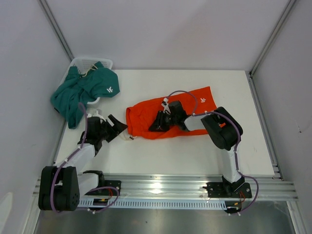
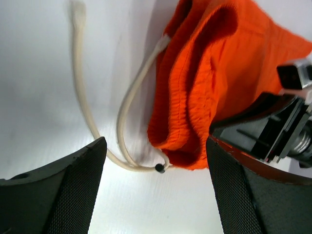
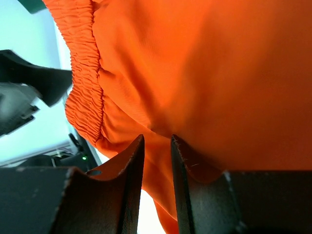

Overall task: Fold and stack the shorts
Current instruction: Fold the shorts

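Observation:
The orange-red shorts [image 1: 144, 114] lie spread across the middle of the table, waistband to the left. My right gripper [image 1: 160, 123] rests on their middle. In the right wrist view its jaws [image 3: 157, 141] stand nearly closed, with the orange fabric [image 3: 195, 58] beneath them. My left gripper [image 1: 119, 127] is open and empty just left of the waistband. In the left wrist view its fingers [image 2: 155, 146] frame the waistband's corner [image 2: 185, 141] and the white drawstring [image 2: 80, 102] lying on the table. The teal shorts [image 1: 83, 92] hang crumpled over the basket at the far left.
A white mesh basket [image 1: 92, 62] stands at the table's back left corner under the teal shorts. Grey walls close in on both sides. A metal rail [image 1: 161, 187] with the arm bases runs along the near edge.

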Robot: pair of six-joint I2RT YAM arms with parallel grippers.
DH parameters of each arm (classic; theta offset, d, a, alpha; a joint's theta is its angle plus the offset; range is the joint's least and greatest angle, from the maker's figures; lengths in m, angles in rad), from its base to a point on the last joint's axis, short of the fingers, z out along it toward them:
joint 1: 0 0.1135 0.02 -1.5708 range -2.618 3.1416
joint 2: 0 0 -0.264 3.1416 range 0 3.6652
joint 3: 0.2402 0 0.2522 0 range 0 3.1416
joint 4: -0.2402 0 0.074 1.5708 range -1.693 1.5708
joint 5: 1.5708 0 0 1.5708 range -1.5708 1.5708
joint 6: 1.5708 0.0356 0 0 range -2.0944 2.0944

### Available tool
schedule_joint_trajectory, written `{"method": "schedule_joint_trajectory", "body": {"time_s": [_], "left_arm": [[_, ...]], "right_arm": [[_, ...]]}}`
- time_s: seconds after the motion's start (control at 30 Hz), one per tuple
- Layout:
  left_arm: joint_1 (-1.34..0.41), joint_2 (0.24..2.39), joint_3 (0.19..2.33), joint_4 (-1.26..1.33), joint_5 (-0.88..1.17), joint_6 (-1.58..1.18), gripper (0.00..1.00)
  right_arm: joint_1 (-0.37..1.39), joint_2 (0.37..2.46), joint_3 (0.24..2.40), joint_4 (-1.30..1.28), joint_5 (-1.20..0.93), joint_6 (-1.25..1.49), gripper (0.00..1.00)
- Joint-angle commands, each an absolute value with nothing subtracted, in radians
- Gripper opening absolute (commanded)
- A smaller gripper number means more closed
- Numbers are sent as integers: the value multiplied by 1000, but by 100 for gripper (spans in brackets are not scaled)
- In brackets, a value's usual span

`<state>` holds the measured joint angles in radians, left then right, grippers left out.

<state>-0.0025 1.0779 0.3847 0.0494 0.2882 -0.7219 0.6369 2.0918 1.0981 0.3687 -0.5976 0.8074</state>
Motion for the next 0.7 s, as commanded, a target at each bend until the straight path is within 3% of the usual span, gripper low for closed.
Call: {"method": "schedule_joint_trajectory", "body": {"time_s": [0.0,0.3,0.67], "left_arm": [[-26,1127,331,227,408,-791,84],[-101,953,256,150,371,-837,85],[-179,905,242,156,390,-937,86]], "right_arm": [[641,2065,1091,242,-540,712,32],[660,2076,1150,195,-522,689,34],[701,2013,1252,58,-446,634,46]]}}
